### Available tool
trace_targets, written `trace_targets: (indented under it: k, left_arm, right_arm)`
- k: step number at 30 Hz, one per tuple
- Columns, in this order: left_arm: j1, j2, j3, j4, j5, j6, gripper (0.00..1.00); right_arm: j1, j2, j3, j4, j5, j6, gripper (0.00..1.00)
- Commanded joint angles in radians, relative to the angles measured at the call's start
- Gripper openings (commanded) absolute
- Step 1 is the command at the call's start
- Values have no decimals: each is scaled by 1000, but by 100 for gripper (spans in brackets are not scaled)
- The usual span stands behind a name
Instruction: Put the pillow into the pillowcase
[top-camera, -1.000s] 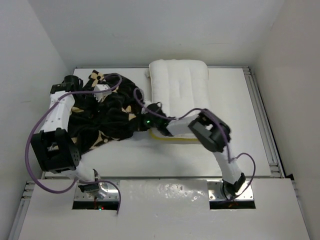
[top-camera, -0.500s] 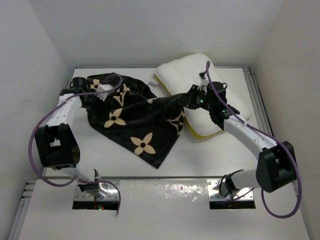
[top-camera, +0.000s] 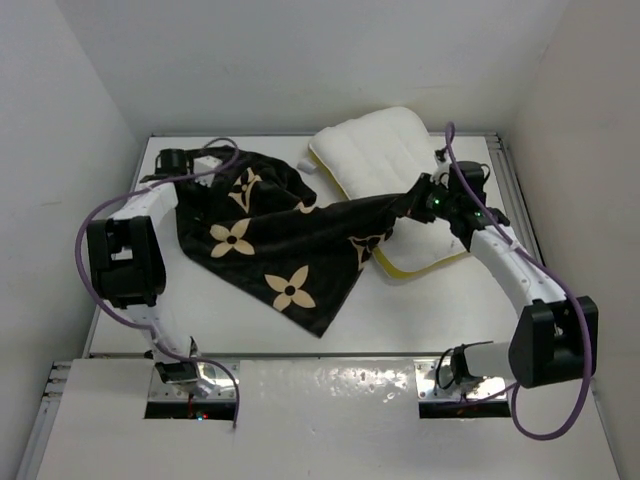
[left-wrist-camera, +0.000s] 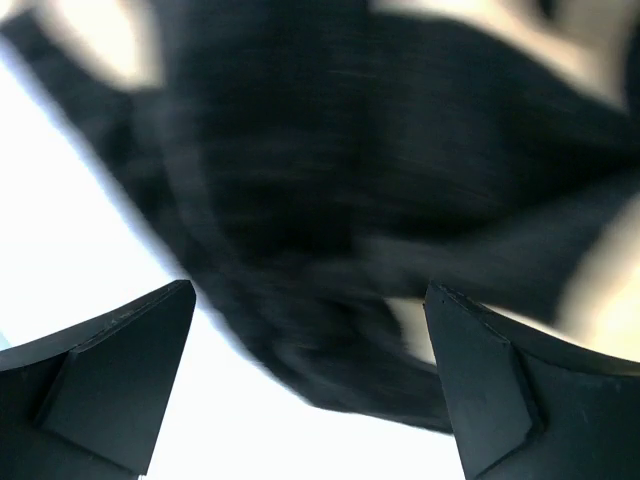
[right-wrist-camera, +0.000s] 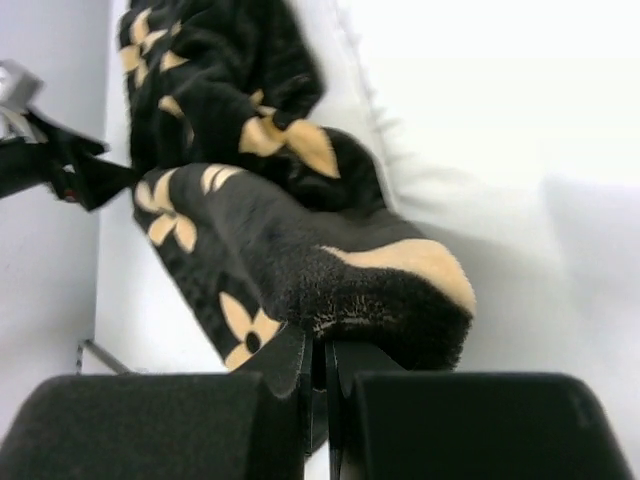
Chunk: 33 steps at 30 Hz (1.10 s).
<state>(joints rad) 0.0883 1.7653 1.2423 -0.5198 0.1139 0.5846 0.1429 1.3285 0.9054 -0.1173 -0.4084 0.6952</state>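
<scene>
My right claw (top-camera: 412, 197) reaches left, clamped on the pillowcase (top-camera: 270, 240) edge, over the pillow (top-camera: 375, 150) by the table's (top-camera: 200, 310) far edge. My left claw (left-wrist-camera: 310, 295) is at the far-left corner, fingers apart.

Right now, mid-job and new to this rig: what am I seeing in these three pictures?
Two robot arms stand at the table's near edge. The wide picture looks down from above and behind them; the other two come from a camera on each wrist. On the table lie a white pillow and a black flowered pillowcase, one end reaching over the pillow. The right gripper is shut on that end. The left gripper is open by the case's far left corner, apparently holding nothing; its view is blurred.
</scene>
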Motion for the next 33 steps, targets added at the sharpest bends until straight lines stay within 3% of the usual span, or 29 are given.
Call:
trace_targets:
  k: [1,4,11,13,14,15,20,24,26,27,29,30,31,33]
  left_arm:
    - [126,51,110,84,-30,-179,99]
    - [180,108,184,78,44,-245,99]
    - [179,290,313,119,75,-345,99]
    - [179,338,377,129,58,-379,99]
    - [179,386,396,127,56,-388,99]
    - [179,407,419,129,66,-405,99]
    - [159,517,517,165,43,-437,99]
    - [113,577,566,127,-2,-396,93]
    - [97,591,577,89,-5,-384,78]
    - [109,586,571,80,38,-381,52]
    - [132,565,550,76,82,-396,30]
    - [146,551,540,73,93,-400,0]
    - [171,518,516,66,93,-402,0]
    - [195,471,481,66,99,-371,0]
  right_arm:
    - [-74,-23,70,-94,40,-46,0]
    - [-207,-38,73,-70,10,-25,0]
    - [-201,-19,113,-53,0,-62,0]
    - [-197,-5,127,-55,-1,-82,49]
    - [-190,-3,156,-83,0,-101,65]
    - [-178,1,177,-117,3,-174,98]
    - [-23,-12,317,-332,320,-427,99]
    - [13,-69,290,-300,390,-488,99]
    - [50,-80,270,-280,343,-519,99]
    - [113,-72,267,-291,285,-566,99]
    - [197,-37,270,-335,245,-675,99]
    - [296,16,273,-366,237,-724,99]
    - [344,47,274,-395,232,-752,97]
    - [473,105,274,-459,234,-790,81]
